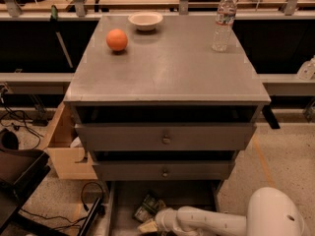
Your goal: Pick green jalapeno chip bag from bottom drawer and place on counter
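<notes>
The bottom drawer (192, 195) is pulled out at the foot of the grey cabinet. A green jalapeno chip bag (147, 208) lies on its floor near the left side. My white arm reaches in from the lower right, and the gripper (149, 224) sits just below the bag, touching or overlapping its near edge. The counter (172, 68) is the flat grey top of the cabinet, well above the gripper.
On the counter stand an orange ball (117, 40), a white bowl (145, 20) and a water bottle (224, 21). Two knobbed drawers (165, 139) overhang the bottom one. A wooden box (64, 146) and cables lie on the floor at left.
</notes>
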Available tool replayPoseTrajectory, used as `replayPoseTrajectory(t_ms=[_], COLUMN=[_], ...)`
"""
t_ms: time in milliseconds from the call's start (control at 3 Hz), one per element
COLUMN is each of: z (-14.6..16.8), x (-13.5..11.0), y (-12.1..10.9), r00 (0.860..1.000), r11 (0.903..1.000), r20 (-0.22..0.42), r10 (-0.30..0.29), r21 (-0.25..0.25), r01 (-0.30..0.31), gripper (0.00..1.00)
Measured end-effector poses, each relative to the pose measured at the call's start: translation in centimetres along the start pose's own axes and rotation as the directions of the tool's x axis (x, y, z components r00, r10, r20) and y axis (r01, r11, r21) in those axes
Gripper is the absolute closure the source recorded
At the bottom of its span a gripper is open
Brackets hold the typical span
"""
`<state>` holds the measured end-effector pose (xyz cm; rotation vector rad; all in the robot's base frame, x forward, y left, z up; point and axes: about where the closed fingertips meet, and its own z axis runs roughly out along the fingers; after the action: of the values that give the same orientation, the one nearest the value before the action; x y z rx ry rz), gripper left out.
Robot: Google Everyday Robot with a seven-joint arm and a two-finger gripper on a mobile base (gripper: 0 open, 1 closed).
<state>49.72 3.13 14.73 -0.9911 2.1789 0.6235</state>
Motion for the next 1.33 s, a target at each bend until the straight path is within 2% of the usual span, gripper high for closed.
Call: replayPoseTrajectory(t_ms=[1000, 1333], z=[1.12, 1.17], x=[0.78, 0.76], y=[0.67, 0.78], r00=[1.0, 1.0], r11=[0.9999, 0.9998], r20=[0.007, 0.007], r10=[0.017, 0.017], r21=[0.001, -0.001], r01=[-0.017, -0.017], gripper=[0.85, 1.0])
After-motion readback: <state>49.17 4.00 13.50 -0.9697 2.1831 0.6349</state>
